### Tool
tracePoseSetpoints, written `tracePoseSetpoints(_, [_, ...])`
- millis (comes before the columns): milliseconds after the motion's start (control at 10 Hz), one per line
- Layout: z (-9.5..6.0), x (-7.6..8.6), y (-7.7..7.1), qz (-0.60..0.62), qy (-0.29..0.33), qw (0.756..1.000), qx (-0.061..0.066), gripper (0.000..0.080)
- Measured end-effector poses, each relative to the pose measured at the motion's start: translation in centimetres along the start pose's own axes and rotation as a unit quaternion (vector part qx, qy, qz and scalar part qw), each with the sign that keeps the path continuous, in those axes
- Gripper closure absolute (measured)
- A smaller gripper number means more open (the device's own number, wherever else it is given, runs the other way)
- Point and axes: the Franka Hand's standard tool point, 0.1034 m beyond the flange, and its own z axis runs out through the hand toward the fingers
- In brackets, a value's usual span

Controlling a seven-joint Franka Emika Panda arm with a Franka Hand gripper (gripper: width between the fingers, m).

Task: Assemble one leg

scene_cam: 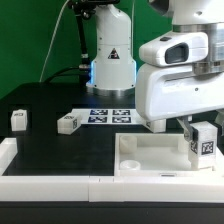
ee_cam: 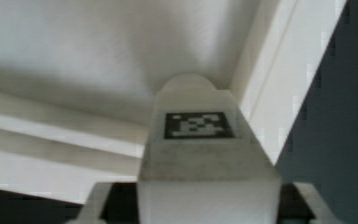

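Note:
My gripper (scene_cam: 200, 133) is shut on a leg (scene_cam: 204, 146), a small white block with a black-and-white tag on its face. I hold it upright over the right end of the large flat white panel (scene_cam: 155, 156), near the exterior view's right edge. Whether it touches the panel I cannot tell. In the wrist view the held leg (ee_cam: 199, 140) runs out from between my fingers (ee_cam: 110, 203), tag facing the camera, with the white panel (ee_cam: 87, 70) behind it. Two more legs (scene_cam: 19, 119) (scene_cam: 68, 123) lie on the black table at the exterior view's left.
The marker board (scene_cam: 110, 115) lies at the middle back of the table, in front of the arm's base (scene_cam: 112, 70). A white rim (scene_cam: 50, 185) runs along the table's front edge. The panel has a corner hole (scene_cam: 128, 166).

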Motion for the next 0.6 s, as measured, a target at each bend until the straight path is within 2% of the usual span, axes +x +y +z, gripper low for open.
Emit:
tracePoseSetpoints(200, [0.06,-0.04,0.02,0.069,0.001,0.998,0.004,0.0509])
tracePoseSetpoints(300, [0.07,-0.07,0.14,0.161,0.004,0.987,0.006,0.0509])
tracePoseSetpoints(500, [0.12,-0.13,0.21,0.314,0.005,0.949,0.0,0.0509])
tracePoseSetpoints(600, [0.14,-0.15,0.29,0.392,0.006,0.92,-0.002,0.0508])
